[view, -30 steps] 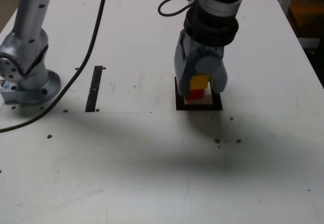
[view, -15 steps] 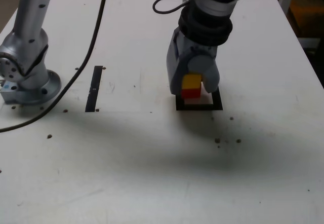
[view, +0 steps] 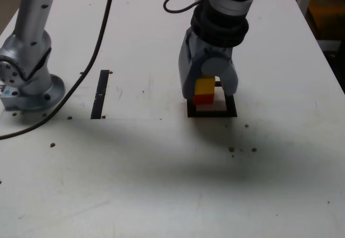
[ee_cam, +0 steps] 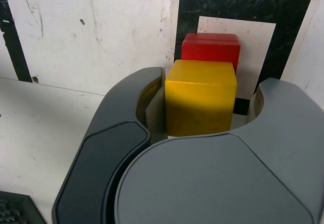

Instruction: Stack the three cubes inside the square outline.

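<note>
- A white table [view: 161, 168] carries a thick black square outline [view: 212, 112] with a white centre; a single grey robot arm reaches down over it.
- A yellow cube [view: 204, 86] sits on a red cube [view: 202, 99], forming a two-high stack that stands at the outline. In the wrist view the red cube [ee_cam: 211, 49] rests partly on the white centre and partly over the black border, so the stack looks off-centre.
- The gripper [view: 209, 90] straddles the yellow cube [ee_cam: 201, 102]. Its fingers [ee_cam: 152, 107] stand a little apart: one side shows a clear gap to the cube, while the other lies close against it, and I cannot tell whether it touches.
- That loose stance suggests a release: the yellow cube appears to rest on the red one under its own weight, not pinched.
- No green cube shows in either view, so the stack seems one block short.
- A narrow black strip [view: 101, 93] lies well apart toward the exterior view's left, near the arm's round base [view: 29, 87] and a black cable [view: 91, 60].
</note>
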